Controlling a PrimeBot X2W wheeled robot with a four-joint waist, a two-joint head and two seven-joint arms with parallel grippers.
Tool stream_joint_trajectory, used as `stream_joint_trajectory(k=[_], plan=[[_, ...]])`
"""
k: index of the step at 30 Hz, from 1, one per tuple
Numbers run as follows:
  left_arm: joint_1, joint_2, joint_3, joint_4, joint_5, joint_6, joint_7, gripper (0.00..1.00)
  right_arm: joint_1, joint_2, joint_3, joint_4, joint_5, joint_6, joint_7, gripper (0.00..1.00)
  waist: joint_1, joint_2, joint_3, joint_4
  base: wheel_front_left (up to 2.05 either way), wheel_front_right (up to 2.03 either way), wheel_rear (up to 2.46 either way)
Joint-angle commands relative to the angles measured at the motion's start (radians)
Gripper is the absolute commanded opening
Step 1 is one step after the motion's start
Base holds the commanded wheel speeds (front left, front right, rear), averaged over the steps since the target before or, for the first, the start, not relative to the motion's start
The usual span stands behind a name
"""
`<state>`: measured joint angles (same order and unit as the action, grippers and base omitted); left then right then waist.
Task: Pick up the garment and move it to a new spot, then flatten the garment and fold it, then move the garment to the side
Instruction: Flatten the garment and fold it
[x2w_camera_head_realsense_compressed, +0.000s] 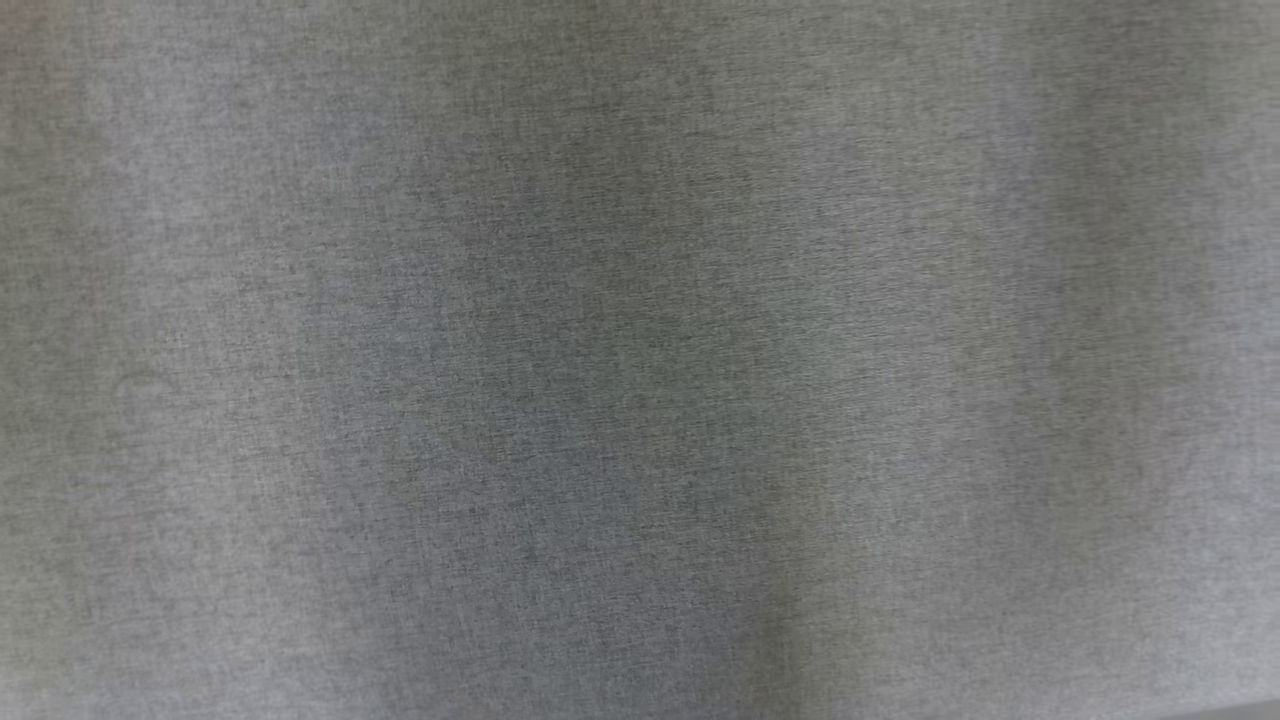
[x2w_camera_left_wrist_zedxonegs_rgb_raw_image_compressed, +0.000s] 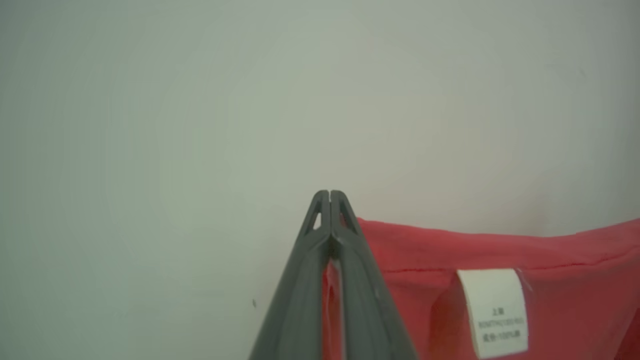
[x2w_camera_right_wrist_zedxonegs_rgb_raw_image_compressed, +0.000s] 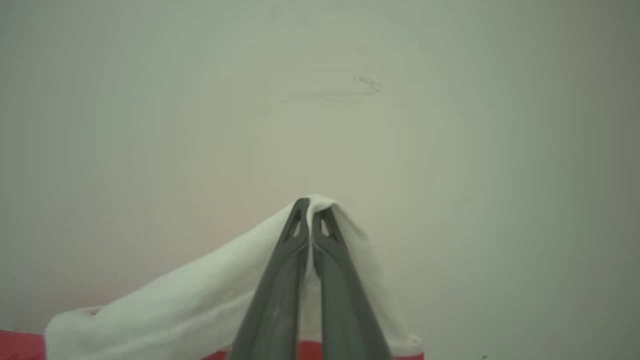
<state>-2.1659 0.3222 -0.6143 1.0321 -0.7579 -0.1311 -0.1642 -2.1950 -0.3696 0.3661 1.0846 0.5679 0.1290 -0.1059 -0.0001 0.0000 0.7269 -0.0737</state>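
A grey woven cloth surface (x2w_camera_head_realsense_compressed: 640, 360) spreads across the head view. In both wrist views a pale, plain surface (x2w_camera_left_wrist_zedxonegs_rgb_raw_image_compressed: 200, 100) lies behind the red cloth garment (x2w_camera_left_wrist_zedxonegs_rgb_raw_image_compressed: 500, 250). The garment's white cloth part (x2w_camera_right_wrist_zedxonegs_rgb_raw_image_compressed: 175, 300) rises as a peaked fold above a strip of the red. A white rectangular label (x2w_camera_left_wrist_zedxonegs_rgb_raw_image_compressed: 495, 312) sits on the red cloth below its top edge. The left gripper (x2w_camera_left_wrist_zedxonegs_rgb_raw_image_compressed: 330, 192) is closed at the garment's left end, with red cloth pinched between its fingers. The right gripper (x2w_camera_right_wrist_zedxonegs_rgb_raw_image_compressed: 311, 205) is clamped on the white part's peak.
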Motion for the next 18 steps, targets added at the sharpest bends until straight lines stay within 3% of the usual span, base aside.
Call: stream_joint_trajectory(k=[1, 8, 18], plan=[[0.026, 0.012, -0.016, -0.010, -0.013, 0.002, -0.003, 0.00, 0.036, 0.001, 0.011, -0.009, 0.019, 0.003, -0.006, 0.00, 0.0001, 0.0000, -0.010, -0.009, 0.00, 0.00, 0.00], [0.173, 0.079, -0.071, -0.080, -0.085, 0.002, -0.039, 0.00, 0.205, -0.018, 0.077, -0.110, 0.148, 0.003, -0.019, 0.00, 0.0001, 0.0000, -0.075, -0.032, 0.00, 0.00, 0.00], [0.577, 0.201, -0.099, -0.276, -0.193, 0.002, -0.092, 0.00, 0.595, -0.071, 0.152, -0.350, 0.328, 0.003, -0.047, 0.00, 0.0001, 0.0000, -0.207, -0.040, 0.00, 0.00, 0.00]])
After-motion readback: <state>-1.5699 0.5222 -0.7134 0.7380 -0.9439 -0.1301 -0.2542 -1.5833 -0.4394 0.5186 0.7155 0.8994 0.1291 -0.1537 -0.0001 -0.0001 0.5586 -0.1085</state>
